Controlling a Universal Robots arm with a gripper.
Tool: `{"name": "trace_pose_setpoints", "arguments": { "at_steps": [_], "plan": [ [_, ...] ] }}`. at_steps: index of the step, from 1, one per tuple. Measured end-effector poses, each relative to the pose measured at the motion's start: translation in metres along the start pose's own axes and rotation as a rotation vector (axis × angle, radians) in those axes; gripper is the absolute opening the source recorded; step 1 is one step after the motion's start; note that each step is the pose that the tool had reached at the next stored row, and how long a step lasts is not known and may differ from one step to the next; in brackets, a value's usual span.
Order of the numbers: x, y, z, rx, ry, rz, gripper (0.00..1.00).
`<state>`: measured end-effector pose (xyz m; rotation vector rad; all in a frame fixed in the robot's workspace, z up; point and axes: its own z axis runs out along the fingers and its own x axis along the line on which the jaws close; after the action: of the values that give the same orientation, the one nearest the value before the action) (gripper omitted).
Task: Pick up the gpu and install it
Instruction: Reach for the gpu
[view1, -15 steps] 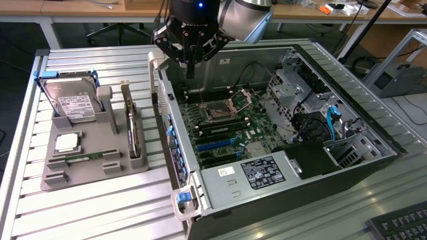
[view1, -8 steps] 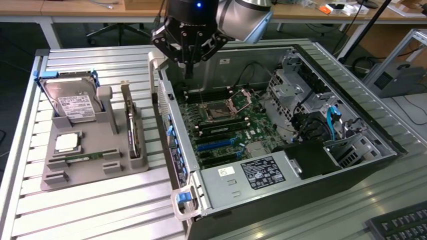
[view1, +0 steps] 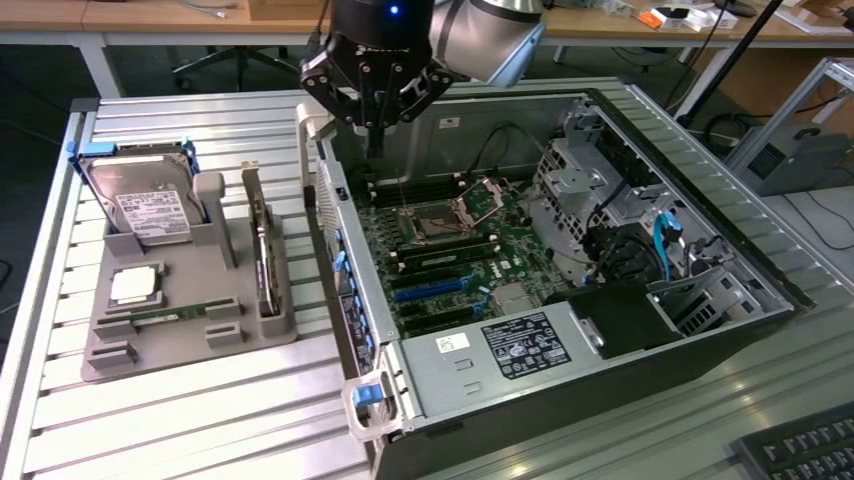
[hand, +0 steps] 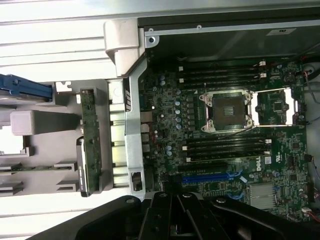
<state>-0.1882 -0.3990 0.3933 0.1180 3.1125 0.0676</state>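
Pincer — pressed together, empty | gpu — upright in tray, apart, exterior view's left

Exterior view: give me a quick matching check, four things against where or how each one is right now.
1 gpu
2 hard drive
3 gripper
4 CPU socket

A shut, empty, above the computer case
B in a blue bracket
C on edge in the grey holder
D on the motherboard

Pairs: 1-C, 2-B, 3-A, 4-D
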Motion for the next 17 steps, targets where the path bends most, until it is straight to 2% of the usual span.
{"name": "trace_pose_setpoints", "arguments": {
  "at_steps": [17],
  "plan": [
    [0.0042,-0.0003,-0.0001,0.0,0.0,0.0,0.11]
  ]
}}
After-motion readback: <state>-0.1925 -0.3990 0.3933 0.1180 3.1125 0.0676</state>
